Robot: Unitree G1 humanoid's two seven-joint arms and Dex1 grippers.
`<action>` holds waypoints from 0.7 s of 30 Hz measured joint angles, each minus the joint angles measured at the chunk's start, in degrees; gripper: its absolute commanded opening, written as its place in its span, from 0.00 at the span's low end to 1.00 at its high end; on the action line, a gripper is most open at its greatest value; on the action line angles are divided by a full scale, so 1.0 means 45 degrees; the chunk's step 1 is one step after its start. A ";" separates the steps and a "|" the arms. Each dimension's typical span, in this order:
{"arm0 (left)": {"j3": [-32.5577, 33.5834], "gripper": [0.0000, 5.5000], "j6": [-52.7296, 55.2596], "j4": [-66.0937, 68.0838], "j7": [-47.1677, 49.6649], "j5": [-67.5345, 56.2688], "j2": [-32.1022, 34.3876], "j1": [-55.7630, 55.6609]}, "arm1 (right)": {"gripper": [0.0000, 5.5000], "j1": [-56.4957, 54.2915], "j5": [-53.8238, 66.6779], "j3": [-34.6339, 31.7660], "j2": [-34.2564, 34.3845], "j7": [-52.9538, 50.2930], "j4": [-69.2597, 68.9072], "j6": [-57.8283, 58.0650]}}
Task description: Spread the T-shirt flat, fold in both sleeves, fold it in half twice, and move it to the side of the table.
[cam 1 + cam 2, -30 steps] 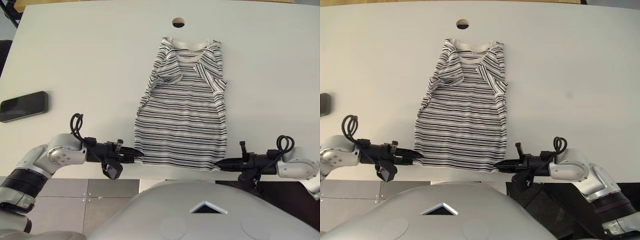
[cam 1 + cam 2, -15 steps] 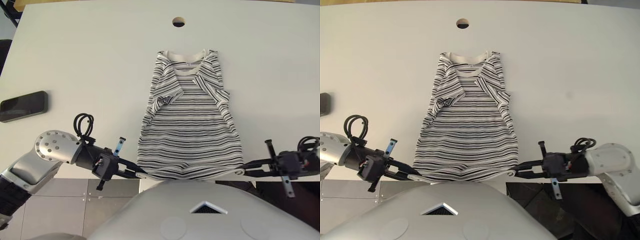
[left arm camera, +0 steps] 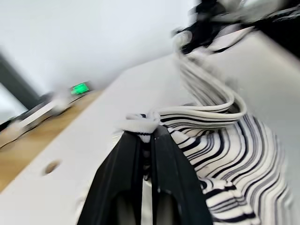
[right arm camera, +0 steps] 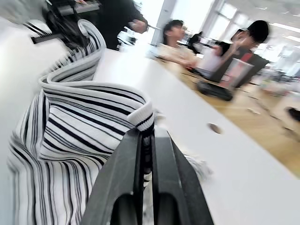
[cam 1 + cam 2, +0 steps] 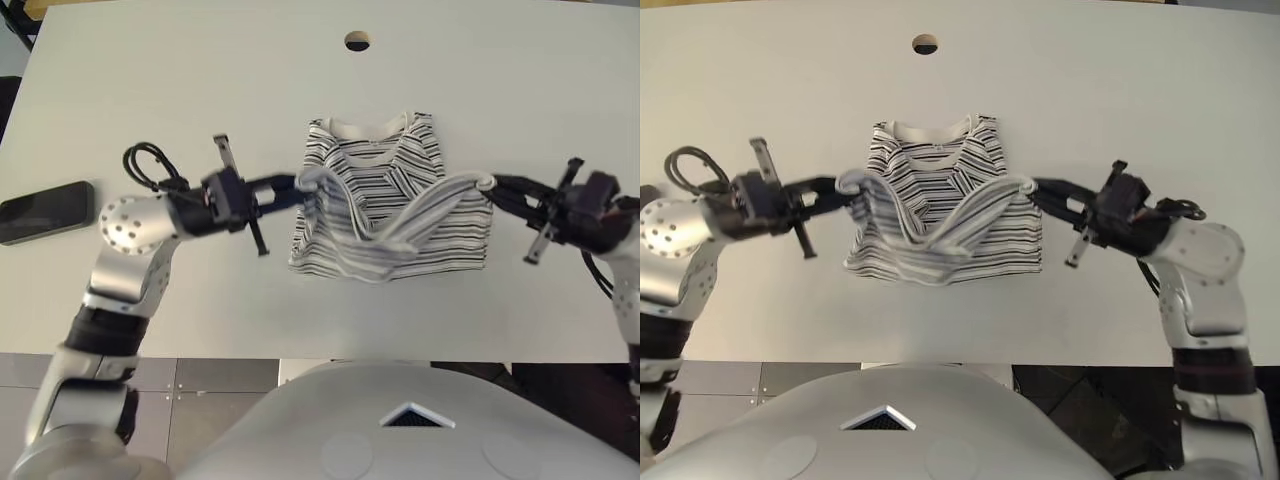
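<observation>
The black-and-white striped T-shirt (image 5: 400, 190) lies at the middle of the white table (image 5: 200, 90), collar toward the far side. Its hem is raised off the table and sags between both grippers above the chest. My left gripper (image 5: 297, 184) is shut on the hem's left corner, seen close in the left wrist view as a bunched white edge (image 3: 140, 123). My right gripper (image 5: 492, 184) is shut on the hem's right corner (image 4: 140, 117). The lower body of the shirt doubles over in a loose fold (image 5: 910, 262).
A dark phone (image 5: 45, 212) lies near the table's left edge. A round cable hole (image 5: 356, 42) sits at the far middle of the table. The table's front edge runs just below the shirt.
Both grippers have lifted the hem from the table's front edge and carried it up and away toward the collar. The shirt's lower half now doubles over the upper half.
</observation>
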 measured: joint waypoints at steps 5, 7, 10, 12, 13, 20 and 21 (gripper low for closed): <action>0.0042 0.02 0.0070 0.3338 0.1689 0.2443 -0.1463 -0.1818 | 0.02 -0.2664 -0.3676 0.0918 0.1225 -0.1750 0.3678 -0.1512; 0.0033 0.02 -0.0128 0.4990 0.2354 0.3302 -0.2078 -0.2693 | 0.02 -0.3717 -0.4615 0.1116 0.1678 -0.2441 0.5419 -0.1977; 0.0007 0.02 -0.0707 0.7717 0.3238 0.4496 -0.2897 -0.4170 | 0.02 -0.5287 -0.5842 0.1461 0.2323 -0.3463 0.8195 -0.2598; -0.0001 0.02 -0.1115 0.9339 0.3666 0.5070 -0.3233 -0.4861 | 0.09 -0.6026 -0.6350 0.1558 0.2536 -0.3887 0.9779 -0.3069; 0.0014 0.08 -0.1261 1.0165 0.3928 0.5235 -0.3389 -0.5145 | 0.12 -0.6420 -0.6552 0.1659 0.2668 -0.4034 1.0611 -0.3264; 0.0507 0.25 -0.1707 1.3609 0.4810 0.5921 -0.3736 -0.6298 | 0.26 -0.8062 -0.7488 0.1872 0.3208 -0.5392 1.3743 -0.4244; 0.0529 0.27 -0.1744 1.3778 0.4938 0.6015 -0.3704 -0.6368 | 0.26 -0.8208 -0.7578 0.1870 0.3207 -0.5627 1.3880 -0.4312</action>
